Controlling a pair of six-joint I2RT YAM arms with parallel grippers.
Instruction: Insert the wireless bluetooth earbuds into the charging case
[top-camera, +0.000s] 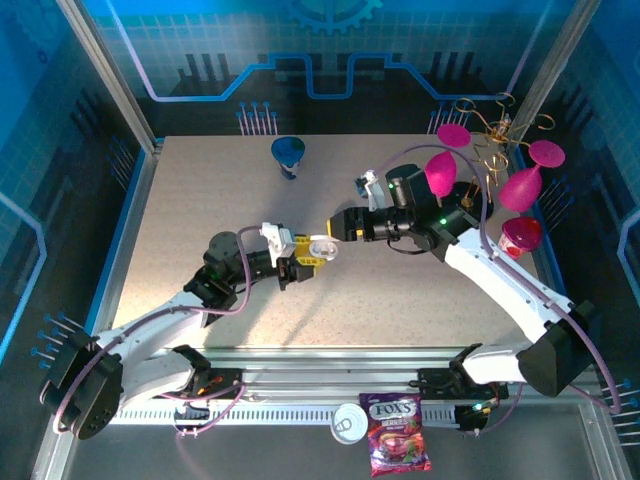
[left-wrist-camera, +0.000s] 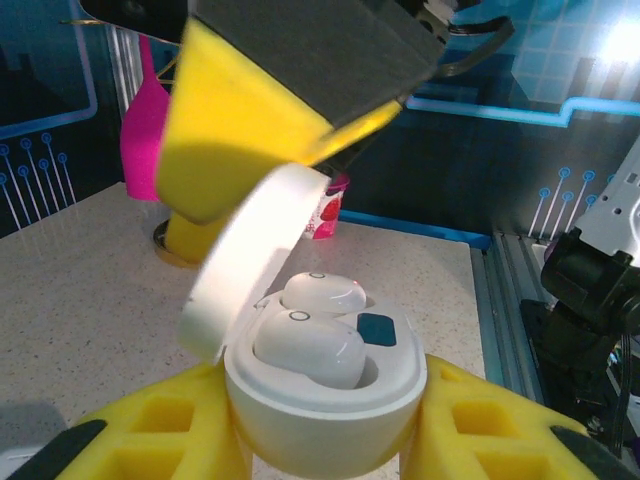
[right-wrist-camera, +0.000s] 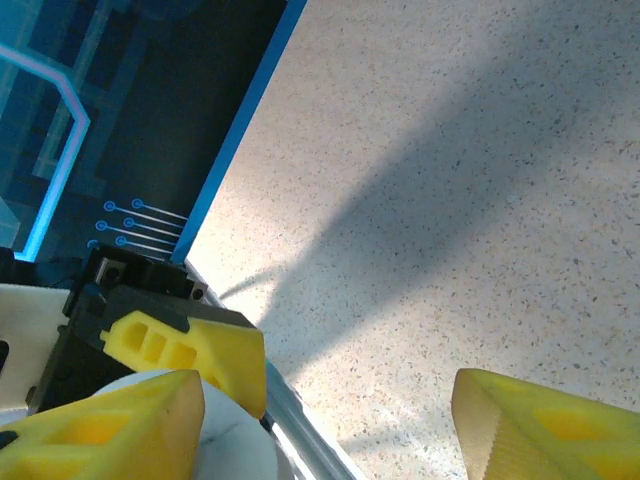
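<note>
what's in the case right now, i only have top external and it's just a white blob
Observer: The left wrist view shows the charging case open, with two earbuds seated in its wells.
Operator: which way is the lid
Observer: The lid is hinged up at the left of that view, tilted back.
Operator: is the right gripper holding anything
Observer: No. The right wrist view shows the right gripper open, fingers wide apart and clamped on nothing.
</note>
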